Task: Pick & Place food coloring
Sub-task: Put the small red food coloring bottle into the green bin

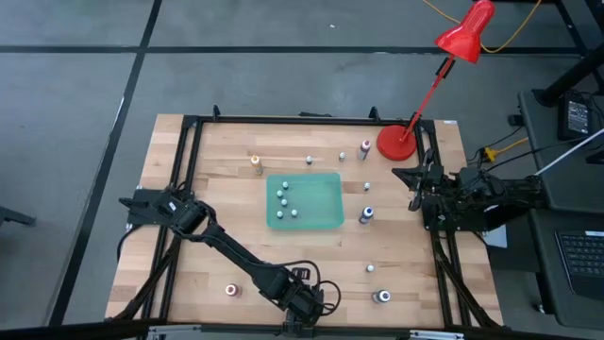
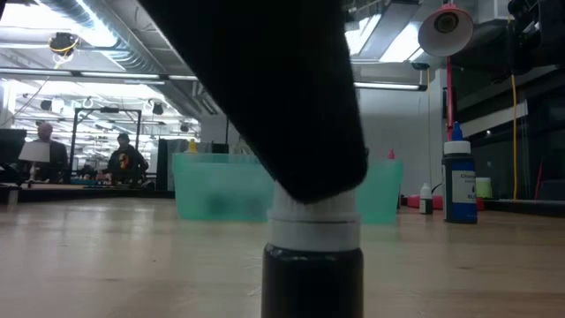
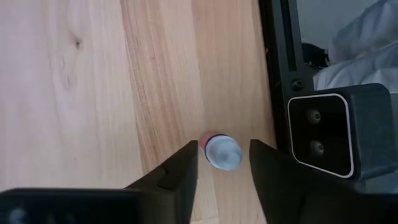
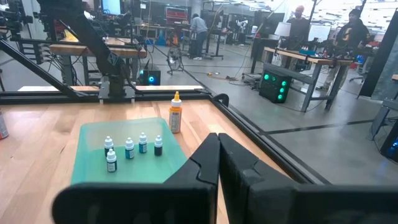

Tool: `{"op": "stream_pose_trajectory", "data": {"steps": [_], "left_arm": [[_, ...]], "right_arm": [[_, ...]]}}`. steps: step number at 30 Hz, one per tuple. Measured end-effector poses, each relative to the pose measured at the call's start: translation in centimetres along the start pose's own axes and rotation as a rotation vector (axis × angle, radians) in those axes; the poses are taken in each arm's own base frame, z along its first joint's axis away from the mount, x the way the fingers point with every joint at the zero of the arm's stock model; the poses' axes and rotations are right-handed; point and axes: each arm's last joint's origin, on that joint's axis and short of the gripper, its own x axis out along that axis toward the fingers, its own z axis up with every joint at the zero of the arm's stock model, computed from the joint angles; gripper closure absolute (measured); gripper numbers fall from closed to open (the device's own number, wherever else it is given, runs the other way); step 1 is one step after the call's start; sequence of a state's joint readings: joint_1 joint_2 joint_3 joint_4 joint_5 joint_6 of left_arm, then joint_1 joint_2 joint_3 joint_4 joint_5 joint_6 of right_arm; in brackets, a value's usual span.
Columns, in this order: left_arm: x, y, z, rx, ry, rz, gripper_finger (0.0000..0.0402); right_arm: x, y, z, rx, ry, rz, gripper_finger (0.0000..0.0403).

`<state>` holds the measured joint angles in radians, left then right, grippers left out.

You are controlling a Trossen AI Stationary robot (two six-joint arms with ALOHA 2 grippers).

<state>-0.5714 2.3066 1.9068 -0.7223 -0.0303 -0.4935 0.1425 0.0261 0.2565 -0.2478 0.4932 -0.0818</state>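
Left gripper point(image 3: 222, 180): at the near edge of the table point(image 1: 189, 246), left of centre, reaching down; its two dark fingers point(image 3: 180, 177) stand on either side of a small bottle point(image 3: 222, 152) with a whitish cap and a dark body, with narrow gaps showing on both sides, so a firm hold cannot be told.
Low view: the same bottle point(image 2: 313, 265) fills the near foreground, dark body and white collar, with the dark arm over it.
Near row: one bottle point(image 1: 230, 290) at the near left, another point(image 1: 381, 297) at the near right, and a small cap point(image 1: 371, 269) just beyond that one.
Green tray point(image 1: 321, 203): at the table's centre, carrying five upright bottles point(image 1: 284, 198) grouped on its left half.
Right of the tray: a blue-bodied bottle point(image 1: 366, 215) just beside its right edge, and a small cap point(image 1: 367, 187) beyond it.
Right gripper point(image 4: 217, 155): parked at the right edge of the table, fingers pressed together, holding nothing.
Far row: an orange bottle point(image 1: 256, 163) on the left, two small caps point(image 1: 310, 160) in the middle, a pink-topped bottle point(image 1: 365, 147) to the right.
Red desk lamp point(image 1: 465, 34): its round base sits at the far right corner.
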Motion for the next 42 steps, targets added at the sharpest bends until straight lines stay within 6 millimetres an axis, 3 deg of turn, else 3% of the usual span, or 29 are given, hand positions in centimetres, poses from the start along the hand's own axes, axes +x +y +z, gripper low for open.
{"op": "stream_pose_trajectory", "data": {"steps": [10,15,18,22,27,32,36,42], "left_arm": [[0.0,0.4,0.3,-0.011,0.002,-0.011,0.0355],[-0.9,0.9,0.7,-0.015,-0.004,-0.01,0.0361],[-3.4,1.1,1.4,-0.031,-0.057,-0.01,0.036],[-8.5,2.1,1.9,-0.081,-0.107,0.058,0.0359],[-15.7,4.5,1.2,-0.186,-0.123,0.179,0.036],[-20.9,7.6,0.2,-0.275,-0.129,0.287,0.0356],[-23.3,10.3,-0.4,-0.304,-0.108,0.37,0.036],[-23.4,15.0,-0.2,-0.239,-0.024,0.444,0.0357]], "right_arm": [[0.0,0.0,0.0,0.0,0.0,0.0,0.0391],[0.0,0.0,0.0,0.0,0.0,0.0,0.0391],[0.0,0.0,0.0,0.0,-0.001,0.0,0.0391],[0.0,0.0,0.0,0.001,-0.003,-0.001,0.0391],[0.0,0.0,0.0,0.001,-0.004,-0.002,0.0391],[0.0,0.0,0.0,0.001,-0.004,-0.001,0.0391],[0.0,0.0,0.0,-0.002,-0.003,-0.002,0.0391],[0.0,0.0,0.0,-0.001,-0.002,-0.002,0.0391]]}}
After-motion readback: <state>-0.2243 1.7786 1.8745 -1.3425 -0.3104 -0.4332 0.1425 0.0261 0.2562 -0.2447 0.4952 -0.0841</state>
